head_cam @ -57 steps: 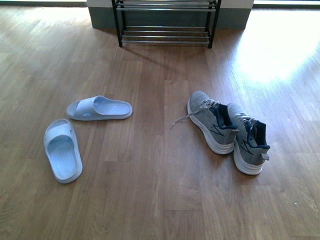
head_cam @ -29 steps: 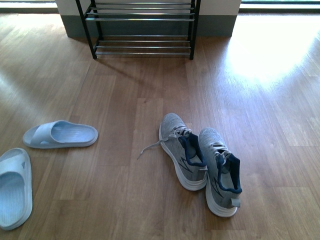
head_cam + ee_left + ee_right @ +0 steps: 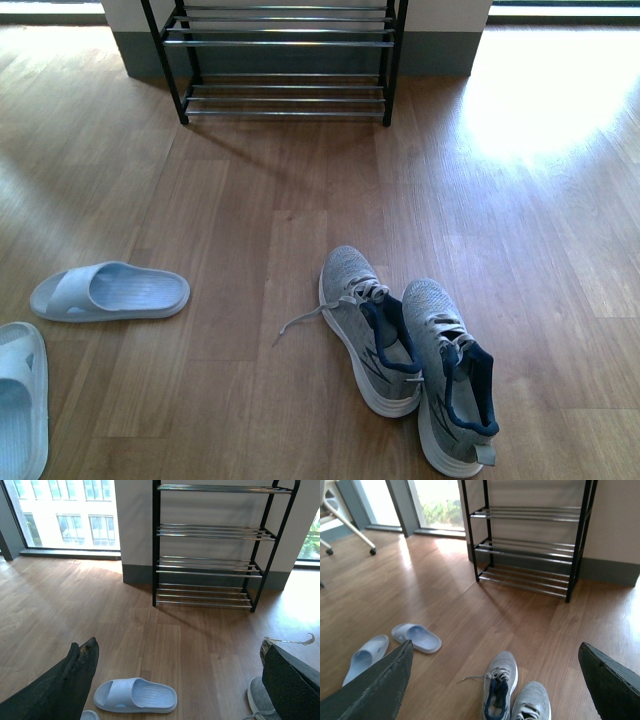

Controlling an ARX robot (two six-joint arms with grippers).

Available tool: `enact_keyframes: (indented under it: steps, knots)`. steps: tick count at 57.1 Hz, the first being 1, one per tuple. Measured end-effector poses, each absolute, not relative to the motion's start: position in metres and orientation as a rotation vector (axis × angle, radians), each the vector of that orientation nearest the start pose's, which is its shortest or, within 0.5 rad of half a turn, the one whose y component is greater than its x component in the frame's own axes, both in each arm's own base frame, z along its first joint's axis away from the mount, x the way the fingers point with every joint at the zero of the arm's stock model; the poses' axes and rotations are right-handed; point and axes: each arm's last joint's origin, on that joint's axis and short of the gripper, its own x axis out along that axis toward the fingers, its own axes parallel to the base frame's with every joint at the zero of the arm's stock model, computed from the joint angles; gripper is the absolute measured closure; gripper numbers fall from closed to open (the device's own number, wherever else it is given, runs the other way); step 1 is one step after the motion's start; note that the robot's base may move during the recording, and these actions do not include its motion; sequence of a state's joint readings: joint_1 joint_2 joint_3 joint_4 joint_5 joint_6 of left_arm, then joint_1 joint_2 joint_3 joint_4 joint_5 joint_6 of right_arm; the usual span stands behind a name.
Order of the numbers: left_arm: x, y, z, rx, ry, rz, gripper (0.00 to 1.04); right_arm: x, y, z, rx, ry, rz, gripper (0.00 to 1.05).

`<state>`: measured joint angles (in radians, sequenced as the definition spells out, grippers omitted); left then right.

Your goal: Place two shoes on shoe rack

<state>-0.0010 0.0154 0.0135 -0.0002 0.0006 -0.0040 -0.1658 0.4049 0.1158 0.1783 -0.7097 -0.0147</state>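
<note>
On the floor (image 3: pixel 250 250), right of centre: two grey sneakers, upright on white soles, side by side and touching, toes toward the shoe rack (image 3: pixel 285 98).
Farther sneaker (image 3: pixel 362 330): navy lining visible; a loose white lace (image 3: pixel 300 325) trails from it onto the boards.
Nearer sneaker (image 3: pixel 450 400): sits just behind and beside the first, heel close to the bottom edge of the front view.
Farther slide (image 3: pixel 110 292): pale blue, sole down, lying crosswise, well apart from the sneakers.
Nearer slide (image 3: pixel 20 400): partly cut off by the corner of the front view, near the other slide but not touching it.
Rack position: stands upright against the wall base (image 3: pixel 440 55), black frame with chrome bars; all four shoes are well apart from it.
Rack tiers: four levels of bars show in the left wrist view.
Left gripper (image 3: pixel 177 647): fingers (image 3: pixel 75 685) spread wide, holding nothing; the farther slide shows on the floor between them.
Right gripper (image 3: pixel 496 646): fingers (image 3: pixel 390 680) likewise spread wide, holding nothing; both sneakers show on the floor between them.
Background: windows (image 3: pixel 65 510) and a chair leg with castor (image 3: pixel 350 527) off to the side.
</note>
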Motion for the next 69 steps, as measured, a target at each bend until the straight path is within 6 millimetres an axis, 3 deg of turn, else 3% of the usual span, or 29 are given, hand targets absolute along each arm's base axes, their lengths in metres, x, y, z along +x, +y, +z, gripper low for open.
enact_keyframes:
  steps: [4,10,17,24,34,53,60,69]
  knots:
    - [0.098,0.0,0.167,-0.004,0.002,-0.001,0.09,0.148,0.001,0.192,-0.028,0.162,0.514,0.09]
    - [0.098,0.0,0.167,-0.004,0.002,-0.002,0.09,0.191,0.007,0.182,-0.1,0.286,0.488,0.09]
    - [0.098,0.0,0.167,-0.004,0.002,-0.001,0.09,0.237,0.015,0.142,-0.151,0.509,0.468,0.09]
    - [0.098,0.0,0.167,-0.004,0.002,-0.001,0.09,0.265,0.024,0.092,-0.207,0.717,0.444,0.09]
    - [0.098,0.0,0.167,-0.004,0.002,-0.001,0.09,0.288,0.034,0.033,-0.252,0.9,0.429,0.09]
    - [0.098,0.0,0.167,-0.004,0.002,-0.001,0.09,0.318,0.039,-0.048,-0.24,1.11,0.335,0.09]
    - [0.098,0.0,0.167,-0.004,0.002,-0.001,0.09,0.331,0.033,-0.072,-0.233,1.136,0.283,0.09]
    - [0.098,0.0,0.167,-0.004,0.002,-0.001,0.09,0.34,0.024,-0.088,-0.219,1.148,0.233,0.09]
